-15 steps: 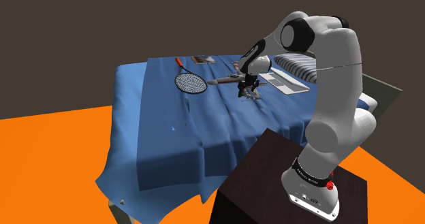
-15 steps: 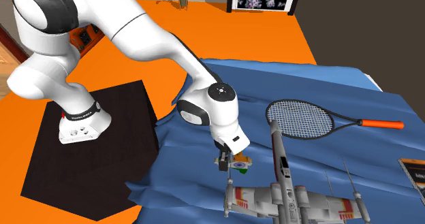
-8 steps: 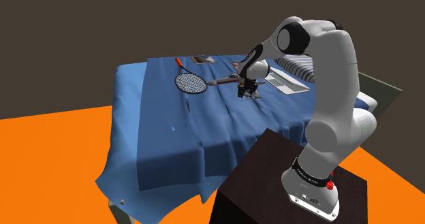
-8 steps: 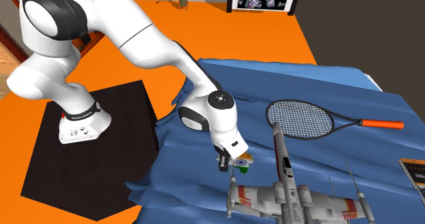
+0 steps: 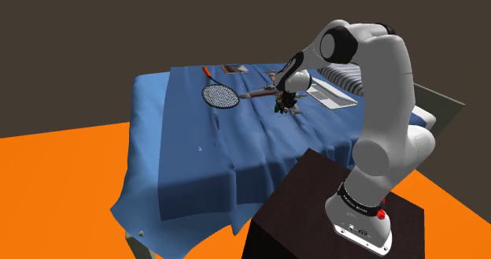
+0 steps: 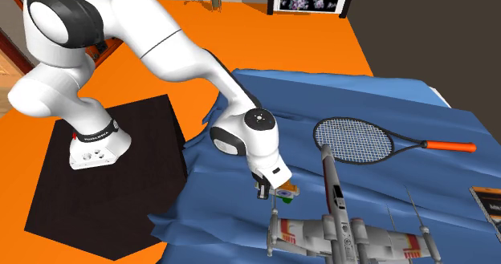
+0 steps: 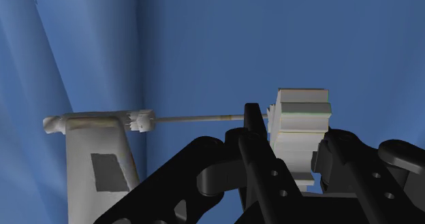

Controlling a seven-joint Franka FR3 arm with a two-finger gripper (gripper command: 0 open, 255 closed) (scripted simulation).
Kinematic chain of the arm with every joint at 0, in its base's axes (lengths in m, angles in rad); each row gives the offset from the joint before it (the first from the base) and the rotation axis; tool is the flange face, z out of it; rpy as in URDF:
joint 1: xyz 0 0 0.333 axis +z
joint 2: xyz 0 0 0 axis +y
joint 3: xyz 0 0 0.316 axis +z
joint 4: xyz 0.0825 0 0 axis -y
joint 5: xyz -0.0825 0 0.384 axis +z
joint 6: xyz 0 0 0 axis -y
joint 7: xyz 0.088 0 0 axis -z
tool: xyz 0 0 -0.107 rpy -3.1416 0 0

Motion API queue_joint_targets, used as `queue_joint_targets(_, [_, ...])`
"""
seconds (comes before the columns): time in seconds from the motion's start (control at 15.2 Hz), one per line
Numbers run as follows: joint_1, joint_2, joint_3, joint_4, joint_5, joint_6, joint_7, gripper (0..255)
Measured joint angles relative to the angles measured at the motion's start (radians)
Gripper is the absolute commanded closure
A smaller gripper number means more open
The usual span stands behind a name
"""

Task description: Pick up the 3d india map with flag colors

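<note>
Down came the wrist a shade more than half a second before, and the white elbow had stayed up high over the bed. The all-black two-finger gripper (image 7: 291,131) was sunk right onto the small blocky India map banded in orange, white and green (image 6: 286,192). That map sat low on the rumpled blue bedspread (image 6: 385,102), on the side of the bed nearest the black box stand (image 6: 104,174).

From the wrist view the map stood squarely between the two black fingers (image 7: 255,137). Both of them looked pressed against its sides, so the hand was clamped on it, as far as that angle let me judge.

Just beside the map, on the second exterior view's right, lay a grey-white toy starfighter with red markings (image 6: 337,234). One of its thin rods ran straight up to the nearer finger in the wrist view.

Past the model's long nose rested a black-framed tennis racket with an orange grip (image 6: 353,140), flat on the cloth. In the shoulder view a grey open laptop (image 5: 326,94) lay on the bed behind the forearm, and bright orange floor (image 5: 63,186) spread around the bed.
</note>
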Motion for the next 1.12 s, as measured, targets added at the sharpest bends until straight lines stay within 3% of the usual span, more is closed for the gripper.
queue_joint_targets(1.12, [0.033, -0.144, -0.044, -0.006, -0.050, -0.141, 0.032, 255])
